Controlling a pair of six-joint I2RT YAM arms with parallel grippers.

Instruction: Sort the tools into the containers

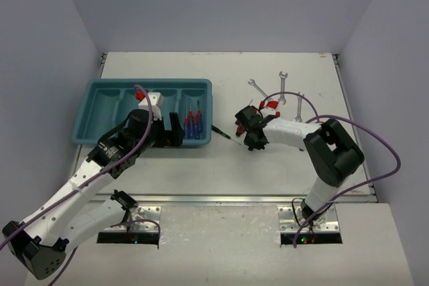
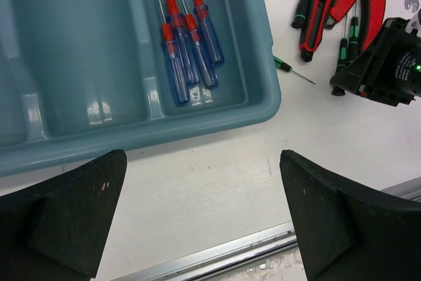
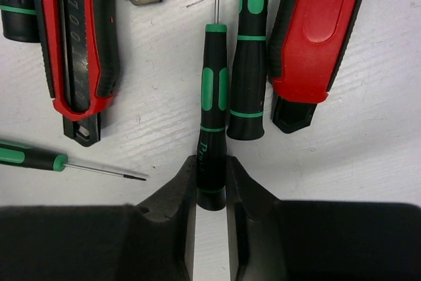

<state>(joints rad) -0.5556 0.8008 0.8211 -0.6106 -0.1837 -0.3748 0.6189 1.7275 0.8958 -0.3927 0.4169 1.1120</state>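
A black-and-green screwdriver (image 3: 214, 97), lying on the counter (image 3: 164, 116) beside the utility knives, is grasped at its handle end by the right hand (image 3: 212, 182), the left hand (image 2: 204, 195) is held released by the tray (image 1: 151, 83), and a lift toward an unfilled compartment is judged to be called for next.

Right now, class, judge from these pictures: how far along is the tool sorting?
Done: four blue screwdrivers lie in the tray's end compartment. In hand: the right gripper pinches a green screwdriver on the table; the left gripper hangs open. Left: wrenches, utility knives, other green screwdrivers.
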